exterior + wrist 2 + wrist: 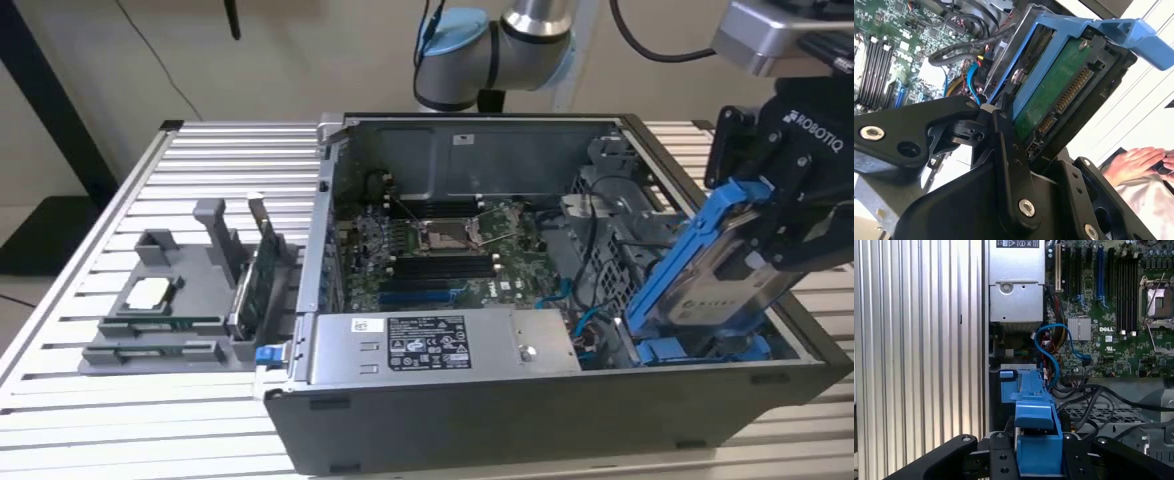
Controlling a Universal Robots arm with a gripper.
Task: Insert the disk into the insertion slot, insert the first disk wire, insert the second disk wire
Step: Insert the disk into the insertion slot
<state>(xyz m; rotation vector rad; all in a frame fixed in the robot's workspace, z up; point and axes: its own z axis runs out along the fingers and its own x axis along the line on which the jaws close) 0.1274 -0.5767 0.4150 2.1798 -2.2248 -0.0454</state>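
Observation:
My gripper is shut on the disk, a silver drive in a bright blue carrier. It holds the disk steeply tilted at the case's corner on the exterior view's right. In the second wrist view the black fingers clamp the carrier, and the disk's green circuit board and its connector face the camera. The disk's lower end points down at the insertion slot in the grey drive cage, where more blue plastic shows. In the first wrist view the blue carrier stands above the dark bay.
The open computer case lies on a slatted aluminium table. A grey power-supply box sits beside the cage. Blue cables and black cables lie loose next to the bay. A grey parts holder stands on the exterior view's left. A person's hand rests beyond the case.

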